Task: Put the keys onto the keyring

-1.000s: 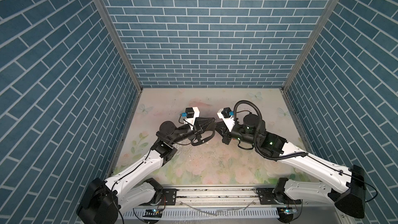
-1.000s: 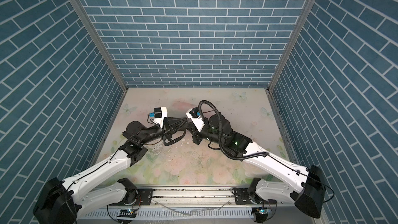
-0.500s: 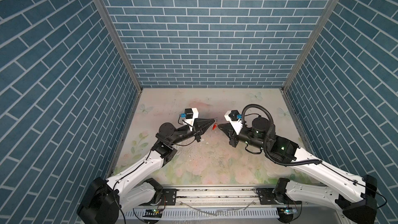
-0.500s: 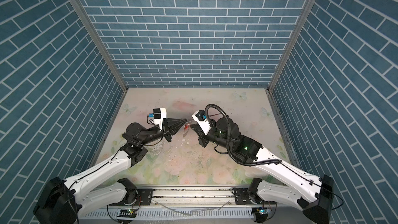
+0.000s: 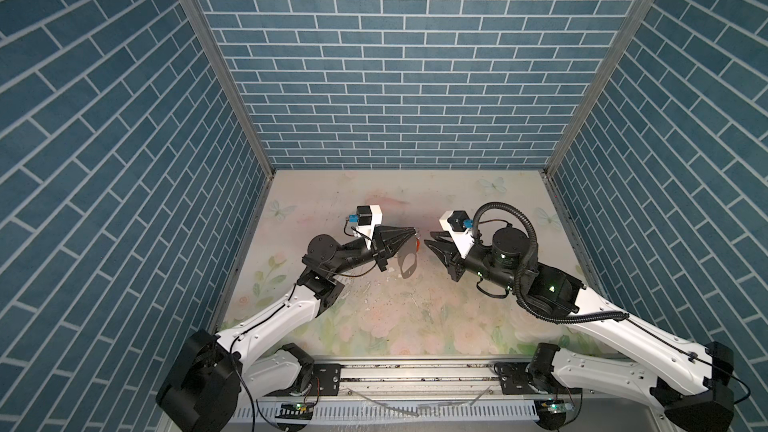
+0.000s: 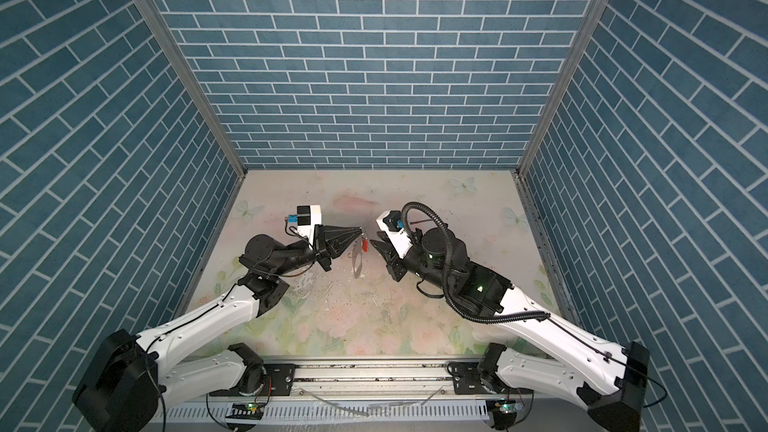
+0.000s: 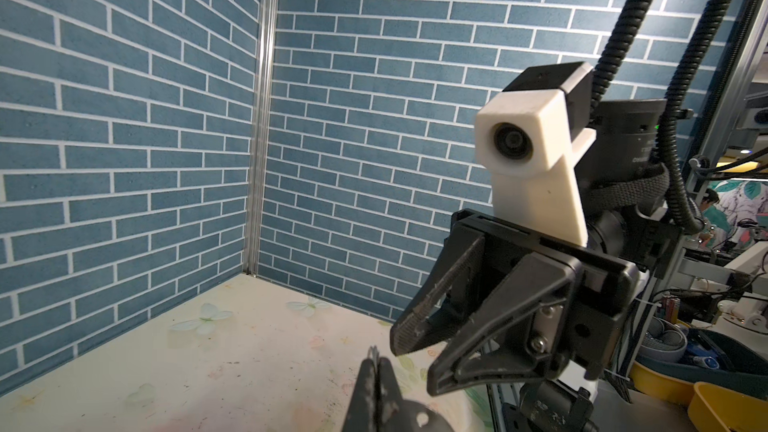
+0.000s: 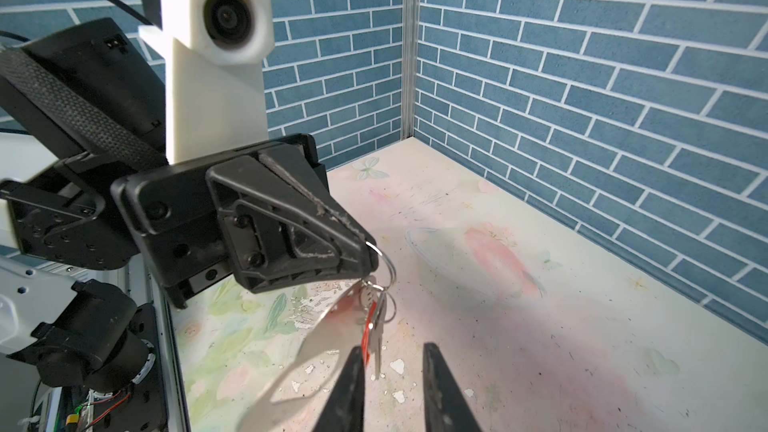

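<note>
1. Enclosure walls (image 5: pixel 374 76): blue brick-pattern panels on three sides of the cell.
2. Worktop (image 5: pixel 395 317): pale floral print, scuffed and flecked near the middle.
3. Left end effector (image 8: pixel 365 257): clenched. Its tips pinch a thin silver wire ring belonging to the keyring. It is raised above the worktop and points toward the opposite arm.
4. Right end effector (image 8: pixel 392 376): released, with the fingers (image 8: pixel 353 388) parted and nothing between them. It faces the left unit and sits just beside the hanging load.
5. Keyring (image 8: pixel 307 351): grey elongated loop, blurred. It hangs below the left tips near mid-worktop and shows in both top views (image 5: pixel 407 263).
6. Keys (image 8: pixel 373 326): silver blades with an orange-red tag, dangling from the same wire ring at the loop's upper end. The count is not clear.
</note>
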